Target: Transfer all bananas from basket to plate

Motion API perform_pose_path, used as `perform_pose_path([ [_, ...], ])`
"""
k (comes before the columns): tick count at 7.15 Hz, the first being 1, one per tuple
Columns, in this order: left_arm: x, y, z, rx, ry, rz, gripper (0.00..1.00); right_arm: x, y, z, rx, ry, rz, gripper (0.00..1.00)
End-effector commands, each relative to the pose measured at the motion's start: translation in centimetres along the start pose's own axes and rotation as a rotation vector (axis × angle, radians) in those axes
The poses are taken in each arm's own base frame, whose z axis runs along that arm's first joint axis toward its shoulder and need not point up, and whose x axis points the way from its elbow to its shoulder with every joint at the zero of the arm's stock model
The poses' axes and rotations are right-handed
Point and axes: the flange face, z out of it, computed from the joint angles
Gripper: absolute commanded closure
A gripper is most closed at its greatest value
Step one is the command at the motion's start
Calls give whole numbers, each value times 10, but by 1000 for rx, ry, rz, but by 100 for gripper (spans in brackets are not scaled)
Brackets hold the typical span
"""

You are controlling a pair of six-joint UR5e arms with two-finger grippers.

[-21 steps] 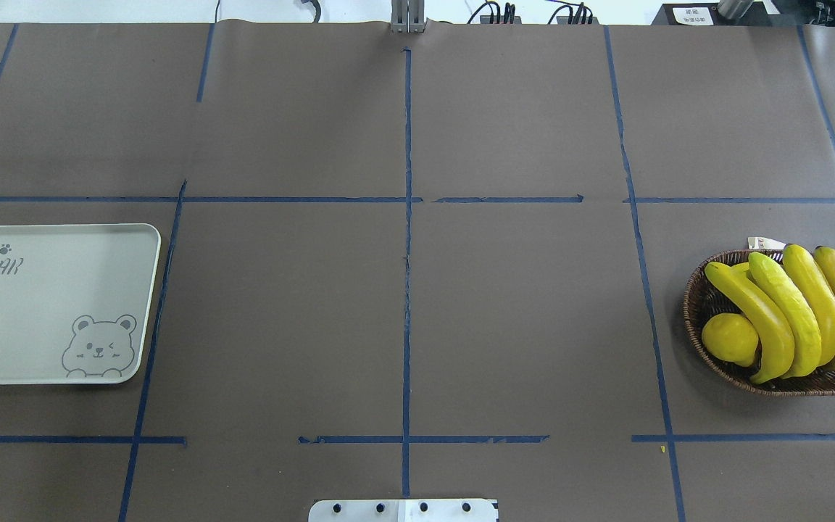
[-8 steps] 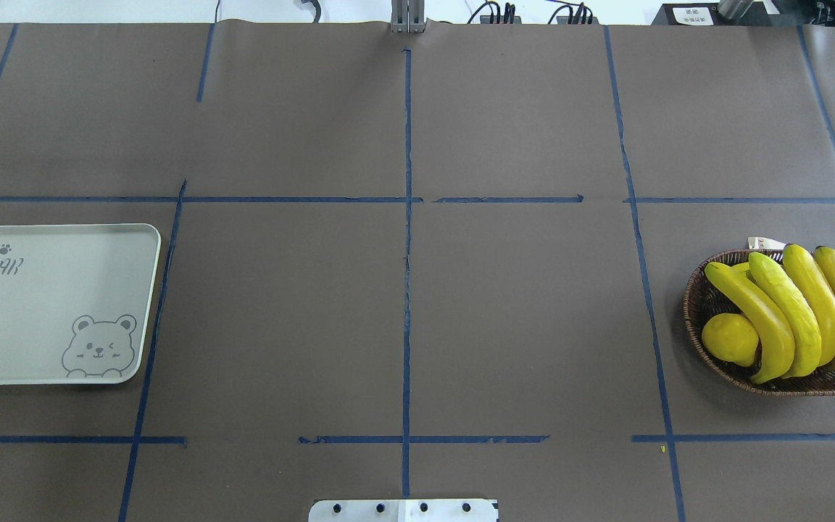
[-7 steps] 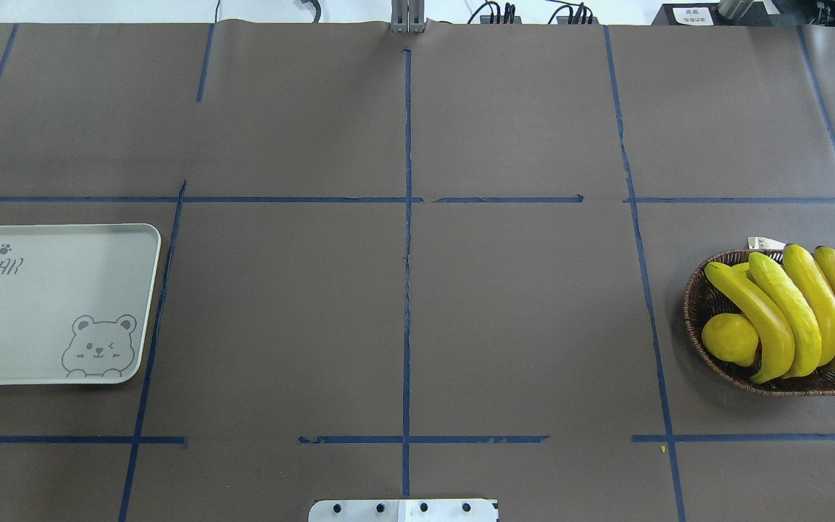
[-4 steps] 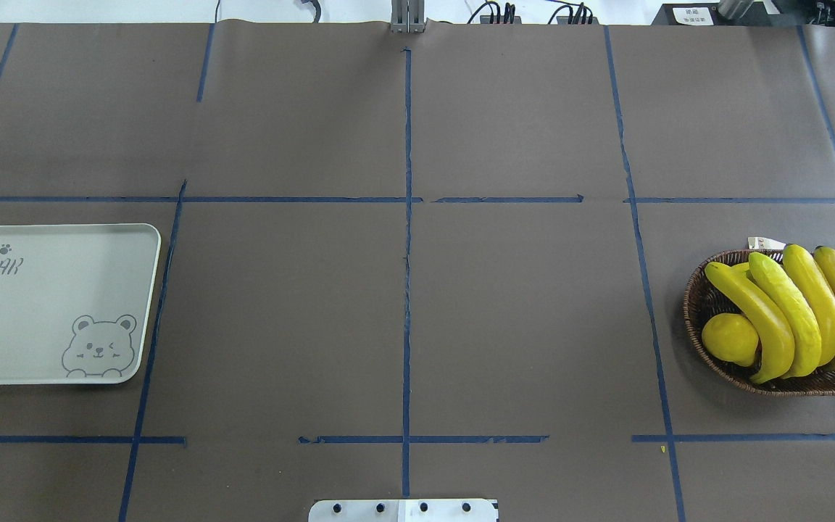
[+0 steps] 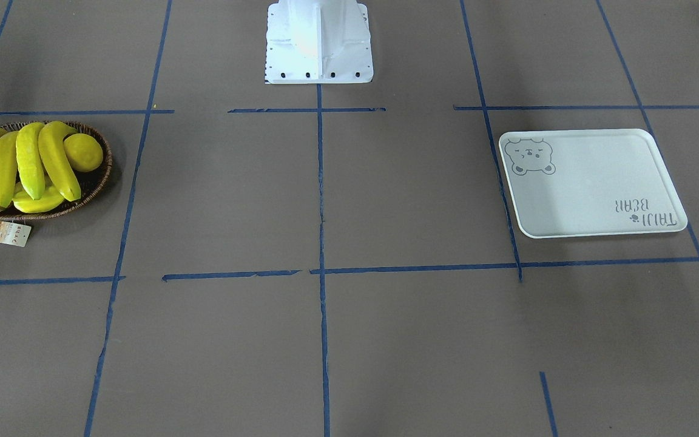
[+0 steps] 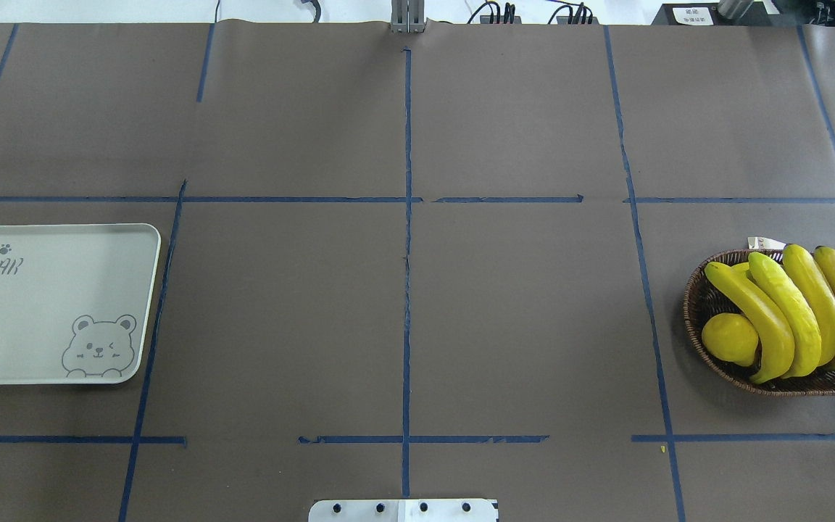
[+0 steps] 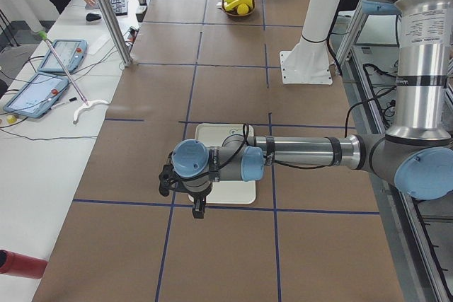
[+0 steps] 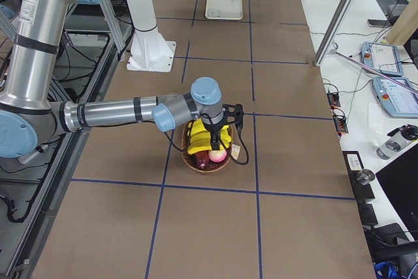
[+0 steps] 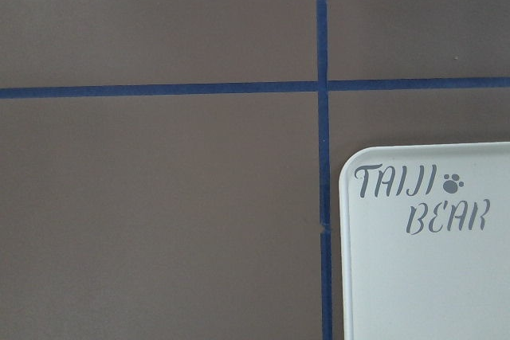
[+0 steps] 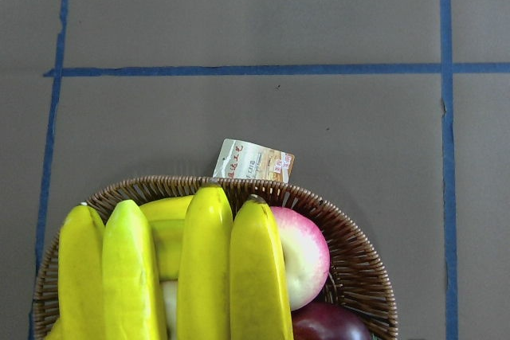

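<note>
All five bananas (image 6: pixel 794 312), curved, yellow to greenish, lie together in the wicker basket (image 6: pixel 694 304) at your worktop's right edge. None has reached the bear-print plate (image 6: pixel 40 312) at the left edge. The right gripper (image 8: pixel 214 145) hangs above the basket and the left gripper (image 7: pixel 199 210) above the plate, and you cannot tell whether either is parted.

Table (image 6: pixel 519 304): brown cover, blue tape grid (image 6: pixel 406 290).
Left end: white plate (image 6: pixel 48 312), lying flat.
Right end: wicker basket (image 6: pixel 787 386), its paper tag (image 5: pixel 10 233) on the cover.
</note>
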Motion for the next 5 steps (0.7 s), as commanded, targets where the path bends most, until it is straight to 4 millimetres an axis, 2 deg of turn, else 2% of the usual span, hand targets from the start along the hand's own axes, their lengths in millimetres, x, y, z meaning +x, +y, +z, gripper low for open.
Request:
perform_pose_path([
  [1,-1,0,1,-2,3,-2,0,-10,22,35,-68,2,-3,1],
  [3,-1,-1,1,-2,3,-2,0,-17,28,57,-116,20,-30,7],
  [4,1,-1,0,1,3,2,0,-17,29,61,-113,45,-40,18],
  [5,1,-1,0,1,3,2,0,-15,32,73,-128,71,-52,21],
])
